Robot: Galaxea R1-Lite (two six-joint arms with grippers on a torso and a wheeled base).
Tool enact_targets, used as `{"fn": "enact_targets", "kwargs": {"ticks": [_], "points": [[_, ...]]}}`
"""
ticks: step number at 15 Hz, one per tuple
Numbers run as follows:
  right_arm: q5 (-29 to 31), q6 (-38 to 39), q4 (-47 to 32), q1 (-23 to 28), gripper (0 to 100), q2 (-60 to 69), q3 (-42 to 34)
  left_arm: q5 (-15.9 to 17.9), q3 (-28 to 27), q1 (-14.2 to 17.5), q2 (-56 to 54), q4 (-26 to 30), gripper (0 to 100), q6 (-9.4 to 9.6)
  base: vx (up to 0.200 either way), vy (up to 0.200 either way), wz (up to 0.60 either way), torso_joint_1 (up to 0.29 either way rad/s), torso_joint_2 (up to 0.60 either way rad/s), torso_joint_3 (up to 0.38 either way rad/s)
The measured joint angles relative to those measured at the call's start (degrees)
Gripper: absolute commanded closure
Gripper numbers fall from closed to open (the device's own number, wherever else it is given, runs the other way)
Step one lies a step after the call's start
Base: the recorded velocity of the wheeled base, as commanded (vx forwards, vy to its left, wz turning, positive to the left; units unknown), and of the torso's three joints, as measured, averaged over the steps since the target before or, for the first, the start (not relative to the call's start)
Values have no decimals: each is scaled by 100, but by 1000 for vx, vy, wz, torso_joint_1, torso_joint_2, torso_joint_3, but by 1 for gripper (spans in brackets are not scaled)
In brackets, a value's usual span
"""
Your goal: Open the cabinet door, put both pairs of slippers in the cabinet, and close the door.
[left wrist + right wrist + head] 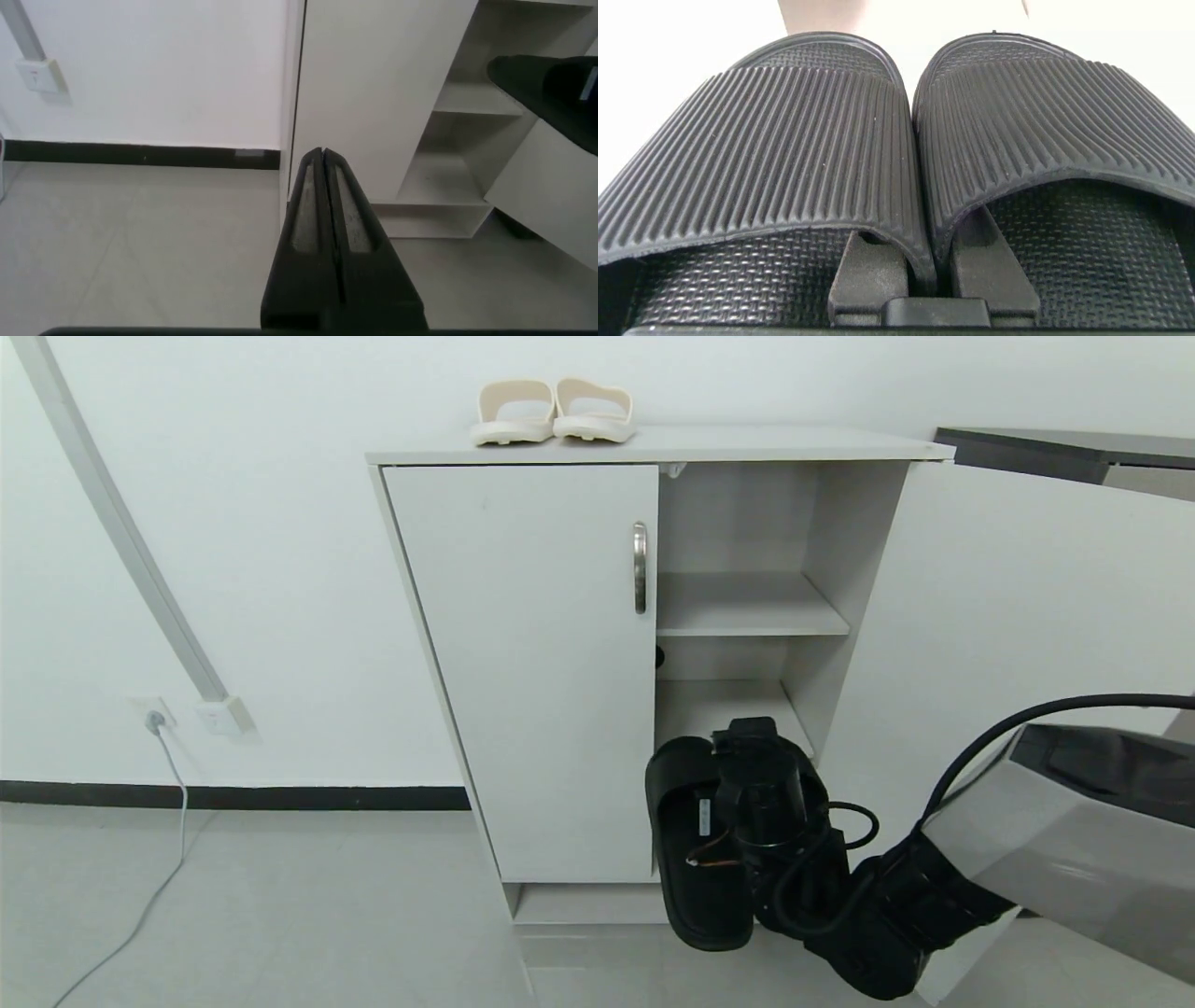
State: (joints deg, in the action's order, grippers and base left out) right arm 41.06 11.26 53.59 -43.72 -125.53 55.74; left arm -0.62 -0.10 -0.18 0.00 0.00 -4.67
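The black slippers (695, 845) are hanging clamped in the right pincer (929, 271) before the cabinet's (523, 709) open side, near its lower shelf (719, 709). The cream slippers (553, 413) are sitting on top, awaiting stowing, and the door (980, 616) is awaiting closing. The left pincer (323, 201) is hanging pressed together.

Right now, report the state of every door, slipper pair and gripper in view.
Left door: closed.
Right door: swung open.
Beige slippers: side by side on the cabinet top, not stowed.
Black slippers: gripped as a pair, in front of the open side.
Right gripper: jaws shut on the black slippers.
Left gripper: jaws shut, empty.
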Motion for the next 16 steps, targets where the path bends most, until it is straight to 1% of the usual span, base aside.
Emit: {"fn": "enact_targets", "kwargs": {"ticks": [1, 6, 8, 11, 16], "points": [[2, 0, 0, 6, 100, -49, 2, 2, 2, 11, 0, 2, 100, -4, 0, -200, 0, 2, 2, -2], [-68, -5, 20, 67, 100, -212, 33, 0, 0, 9, 0, 0, 100, -30, 0, 0, 0, 0, 0, 0], [-193, -38, 30, -29, 100, -346, 221, 7, 0, 16, 0, 0, 100, -26, 0, 0, 0, 0, 0, 0], [-224, -82, 5, -118, 100, -571, 542, 5, 0, 11, 0, 0, 100, -23, 0, 0, 0, 0, 0, 0], [-224, -90, 5, -90, 100, -752, 622, 7, 0, 5, 0, 0, 100, -22, 0, 0, 0, 0, 0, 0]]}}
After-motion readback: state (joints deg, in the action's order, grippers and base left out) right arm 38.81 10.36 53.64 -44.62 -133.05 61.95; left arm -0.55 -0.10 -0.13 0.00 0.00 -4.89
